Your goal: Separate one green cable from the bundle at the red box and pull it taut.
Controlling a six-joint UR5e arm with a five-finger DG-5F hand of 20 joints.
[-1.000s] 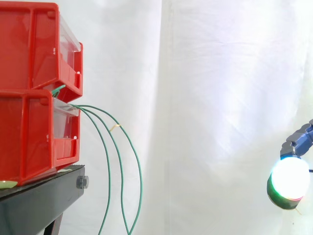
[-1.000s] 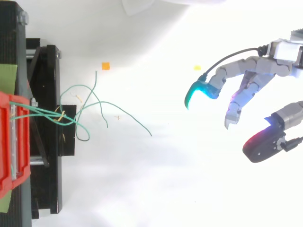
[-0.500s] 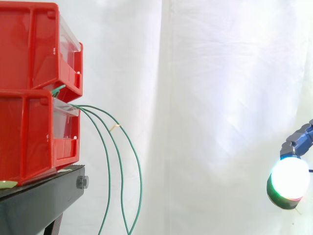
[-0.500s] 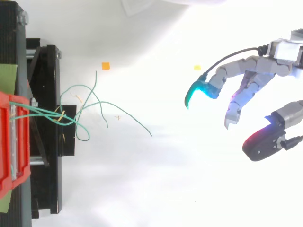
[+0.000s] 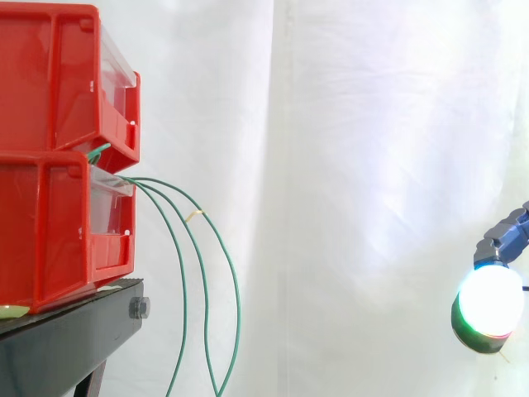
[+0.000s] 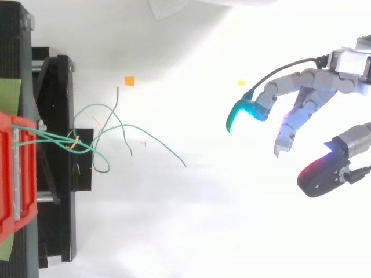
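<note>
Green cables [image 5: 186, 273] come out of the front of the lower red bin [image 5: 58, 227] and hang down in loops past the stand's edge. From above, the green cables [image 6: 110, 136] fan out to the right of the red bin [image 6: 14, 174], their loose ends spread apart. My hand [image 6: 301, 110] is far to the right of them, open, its fingers loosely bent and holding nothing. In the side view a glowing white fingertip [image 5: 489, 303] sits low at the right edge, well clear of the cables.
A second red bin [image 5: 62, 78] is stacked on the lower one, both on a black stand [image 5: 74, 331]. A small orange square [image 6: 129, 81] and a yellow scrap [image 6: 241, 83] lie on the white floor. A white curtain hangs behind.
</note>
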